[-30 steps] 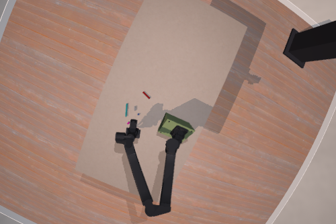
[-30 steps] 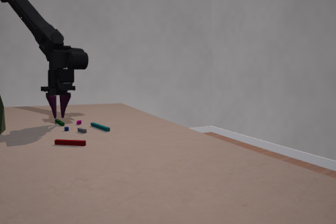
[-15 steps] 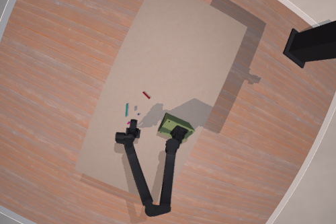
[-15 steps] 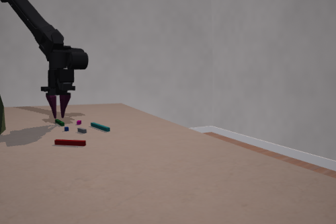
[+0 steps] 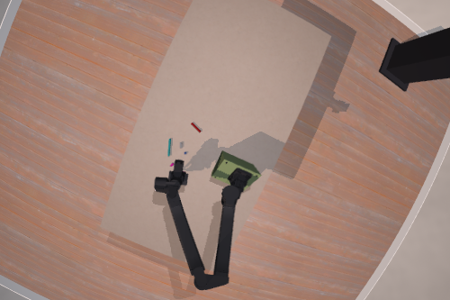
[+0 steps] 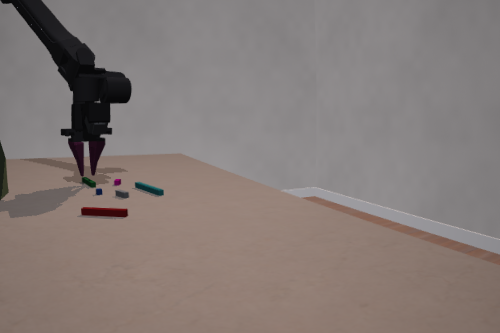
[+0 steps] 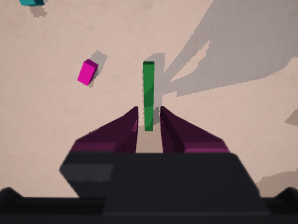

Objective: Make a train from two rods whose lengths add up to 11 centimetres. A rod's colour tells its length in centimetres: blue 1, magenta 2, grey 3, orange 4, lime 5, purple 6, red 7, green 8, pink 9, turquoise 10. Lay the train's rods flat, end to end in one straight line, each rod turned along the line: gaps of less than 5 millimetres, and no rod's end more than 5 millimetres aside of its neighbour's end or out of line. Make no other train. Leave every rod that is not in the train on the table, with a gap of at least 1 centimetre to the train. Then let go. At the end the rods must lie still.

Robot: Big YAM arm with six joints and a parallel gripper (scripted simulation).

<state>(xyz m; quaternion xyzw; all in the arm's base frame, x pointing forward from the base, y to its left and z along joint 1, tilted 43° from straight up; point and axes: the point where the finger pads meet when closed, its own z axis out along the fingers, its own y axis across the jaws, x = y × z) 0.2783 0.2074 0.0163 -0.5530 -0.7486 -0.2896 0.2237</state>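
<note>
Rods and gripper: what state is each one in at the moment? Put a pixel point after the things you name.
Gripper (image 5: 179,172) (image 6: 88,175) (image 7: 149,111): jaws partly open, empty, above the table.
Green rod (image 6: 89,182) (image 7: 148,95): flat, unheld, near the fingertips.
Magenta rod (image 5: 172,164) (image 6: 117,182) (image 7: 87,73): flat, apart from green.
Turquoise rod (image 5: 169,147) (image 6: 149,188) (image 7: 32,2): flat, loose.
Grey rod (image 5: 182,144) (image 6: 122,194): loose.
Blue rod (image 5: 185,152) (image 6: 99,191): loose.
Red rod (image 5: 196,127) (image 6: 104,212): flat, loose.

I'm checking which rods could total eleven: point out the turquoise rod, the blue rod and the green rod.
turquoise rod (image 5: 169,147) (image 6: 149,188) (image 7: 31,2): top, exterior, wrist; along its body
blue rod (image 5: 185,153) (image 6: 99,191): top, exterior; its middle
green rod (image 6: 89,182) (image 7: 148,95): exterior, wrist; its upper face
</note>
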